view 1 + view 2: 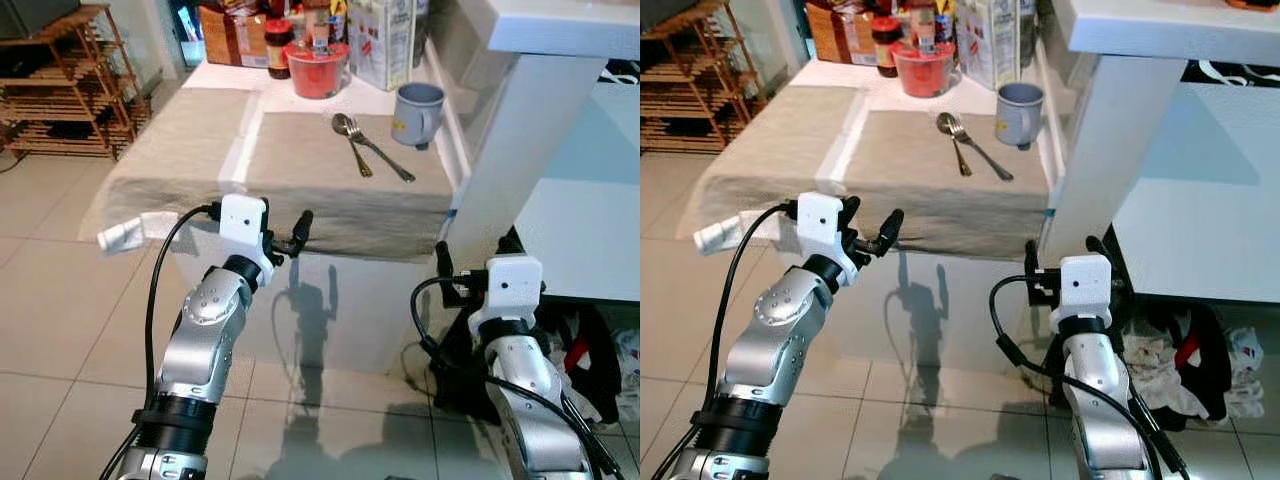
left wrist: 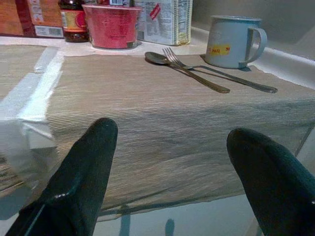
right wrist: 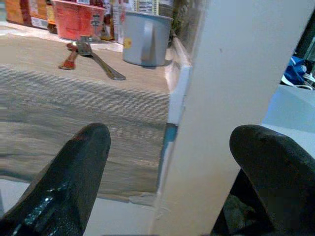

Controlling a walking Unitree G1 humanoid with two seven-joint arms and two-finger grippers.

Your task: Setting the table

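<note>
Standing before the table (image 1: 215, 75), I hold both arms raised short of its near edge. My left gripper (image 1: 285, 238) hovers just in front of the hanging edge of the beige placemat (image 1: 300, 160), its two black fingers (image 2: 81, 172) spread wide with nothing between them. My right gripper (image 3: 170, 172) sits lower and to the right, near the white post (image 1: 510, 140) that rises beside the table corner; its fingers (image 3: 69, 177) are also spread wide and hold nothing, and the post stands straight ahead of them.

On the placemat a spoon (image 1: 350, 140) and a fork (image 1: 385, 160) lie together, their heads touching near the far side and their handles fanning apart toward me. A grey-blue mug (image 1: 417, 112) with a yellow sticker stands upright just to the right of them, at the mat's far right corner, its handle on the side toward the post. Behind the cutlery a red cup (image 1: 318, 70) stands on the bare white tabletop, with a dark jar (image 1: 279, 48) and a white carton (image 1: 380, 40) close beside it. A second beige mat (image 1: 185, 130) lies to the left, with a strip of white between the two. A crumpled white piece (image 1: 125, 233) hangs at the table's near left corner. A wooden rack (image 1: 70, 80) stands on the tiled floor (image 1: 60, 330) well to the left.
</note>
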